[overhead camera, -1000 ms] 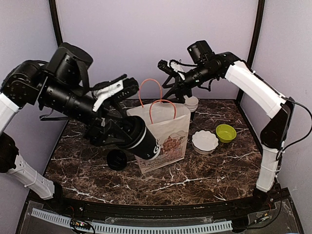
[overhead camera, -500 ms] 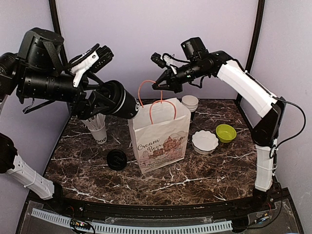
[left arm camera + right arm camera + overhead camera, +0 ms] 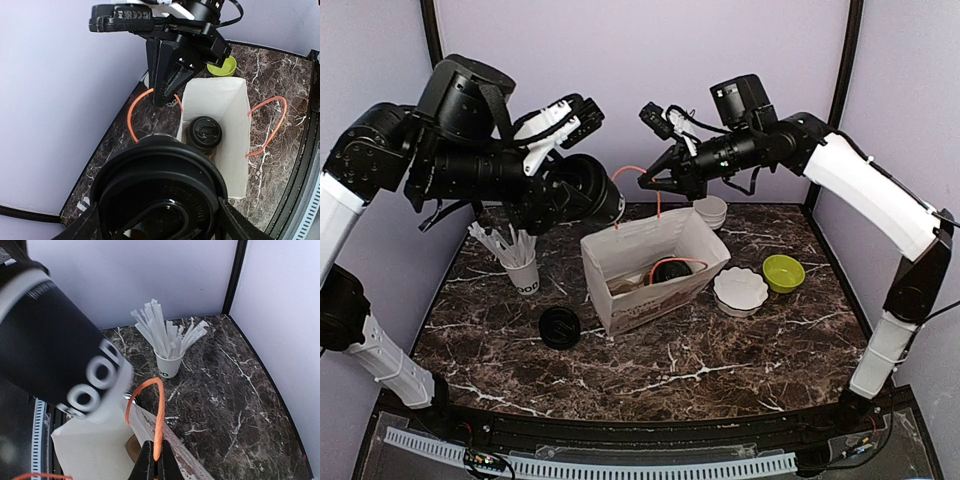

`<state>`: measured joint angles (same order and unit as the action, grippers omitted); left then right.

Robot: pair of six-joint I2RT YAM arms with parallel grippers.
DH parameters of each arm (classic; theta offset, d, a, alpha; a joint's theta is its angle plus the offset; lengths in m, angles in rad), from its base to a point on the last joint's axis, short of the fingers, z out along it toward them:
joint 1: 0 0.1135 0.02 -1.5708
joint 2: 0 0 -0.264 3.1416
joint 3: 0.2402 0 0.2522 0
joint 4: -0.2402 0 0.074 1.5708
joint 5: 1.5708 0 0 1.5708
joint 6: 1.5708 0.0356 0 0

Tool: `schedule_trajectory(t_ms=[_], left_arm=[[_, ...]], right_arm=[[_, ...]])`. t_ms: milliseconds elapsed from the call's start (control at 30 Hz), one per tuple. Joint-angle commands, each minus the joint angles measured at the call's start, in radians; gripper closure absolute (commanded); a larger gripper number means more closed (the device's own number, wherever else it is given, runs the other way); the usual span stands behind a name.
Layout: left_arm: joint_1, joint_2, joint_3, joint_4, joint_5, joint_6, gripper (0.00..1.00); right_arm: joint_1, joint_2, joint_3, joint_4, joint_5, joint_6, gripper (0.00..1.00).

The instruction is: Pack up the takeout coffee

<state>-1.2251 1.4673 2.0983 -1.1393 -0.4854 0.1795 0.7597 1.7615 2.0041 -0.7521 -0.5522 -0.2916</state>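
Marble table [image 3: 740, 370] bag [image 3: 620, 255] holds one coffee cup [image 3: 204, 134] (right gripper [image 3: 154, 462] pinches its orange handle [image 3: 160, 405]); left gripper [image 3: 565, 188] clasps second cup [image 3: 157, 195], unpacked.

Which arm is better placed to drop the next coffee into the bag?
Left. The left end effector holds a lidded black cup raised near the open bag, where one cup already sits. The right end effector is shut on the bag's orange handle.

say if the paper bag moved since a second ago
Yes: the paper bag has tipped forward, toward the front of the table, handle pinched by the right hand
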Motion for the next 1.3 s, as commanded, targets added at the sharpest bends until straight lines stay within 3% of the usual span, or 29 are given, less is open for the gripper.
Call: schedule_trajectory(t_ms=[0,233,667,933,1267], left_arm=[[-0.002,0.027,-0.027,0.017,0.054,-0.005,0.36],[-0.002,0.038,-0.094,0.032,0.166,-0.046,0.39],[-0.045,0.085,-0.099,0.037,0.247,-0.044,0.4],[-0.105,0.168,-0.038,-0.018,0.143,-0.032,0.39],[-0.108,0.217,-0.045,-0.068,0.033,-0.035,0.4]], right_arm=[[0.032,-0.066,-0.101,0.075,0.007,0.055,1.0],[0.033,-0.118,-0.147,0.033,0.002,0.073,1.0],[0.034,-0.193,-0.22,0.072,-0.001,0.164,1.0],[0.034,-0.196,-0.226,0.094,-0.029,0.216,1.0],[0.033,-0.236,-0.288,0.054,-0.191,0.128,1.0]])
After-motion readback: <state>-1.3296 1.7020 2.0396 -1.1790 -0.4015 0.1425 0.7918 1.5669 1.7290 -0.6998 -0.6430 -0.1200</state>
